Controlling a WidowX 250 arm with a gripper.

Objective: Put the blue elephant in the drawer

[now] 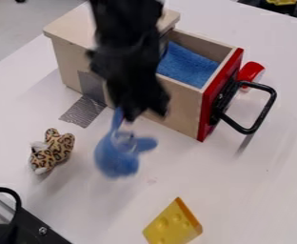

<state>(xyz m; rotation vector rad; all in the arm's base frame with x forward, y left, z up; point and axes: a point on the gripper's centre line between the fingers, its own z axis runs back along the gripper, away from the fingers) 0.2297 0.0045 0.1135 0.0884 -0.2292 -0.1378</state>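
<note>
End effector (138,114) is clamping the blue elephant (117,155), which is dangling below it — the open drawer (184,104) is lying just beyond, so good placing is requiring ample lift (then centring) before letting go.

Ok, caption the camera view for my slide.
Gripper holding the blue elephant beside the open drawer, toy cheese lying nearer the camera.

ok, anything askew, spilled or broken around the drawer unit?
No spill or damage that I can see. Only oddity: gray tape runs from the side of the wooden unit down onto the white table. Looks makeshift, though it's probably just anchoring the unit.
</note>
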